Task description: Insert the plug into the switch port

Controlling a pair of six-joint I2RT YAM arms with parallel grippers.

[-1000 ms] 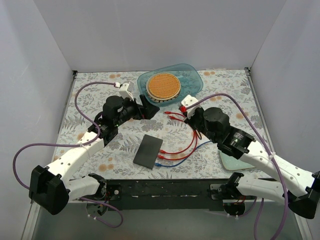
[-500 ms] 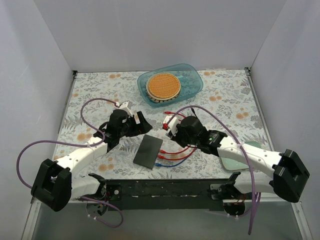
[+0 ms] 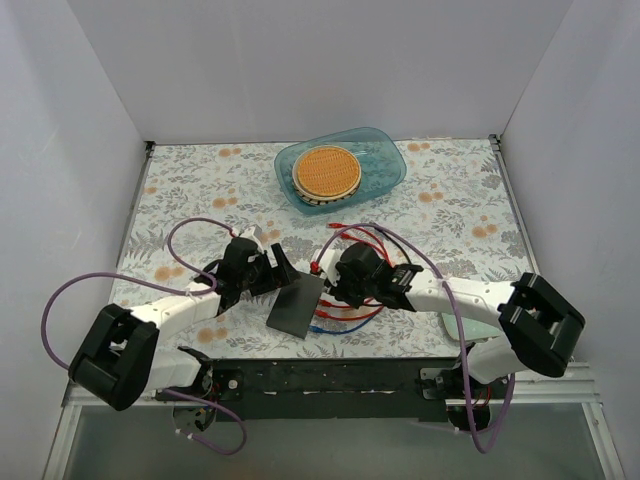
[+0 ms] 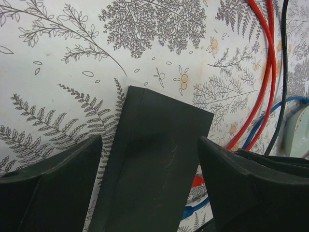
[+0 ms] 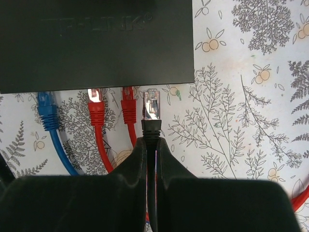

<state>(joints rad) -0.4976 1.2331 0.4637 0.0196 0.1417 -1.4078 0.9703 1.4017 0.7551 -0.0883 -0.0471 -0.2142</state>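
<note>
Right claw (image 5: 152, 145) pinches the plug (image 5: 151, 108), its tip just short of the switch (image 5: 96, 43) at 12 o'clock. Left claw (image 4: 149, 145), wide, straddles the switch; it should clamp first, then the plug goes straight in.

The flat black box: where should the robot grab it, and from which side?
Probably from above, pinching the flat matte black rectangular box across its plain edge and its cabled edge, near the corner beyond the red and blue cables. It lies flat, so only thin sides can be squeezed, and that corner has nothing plugged in. The open left gripper hangs there.
</note>
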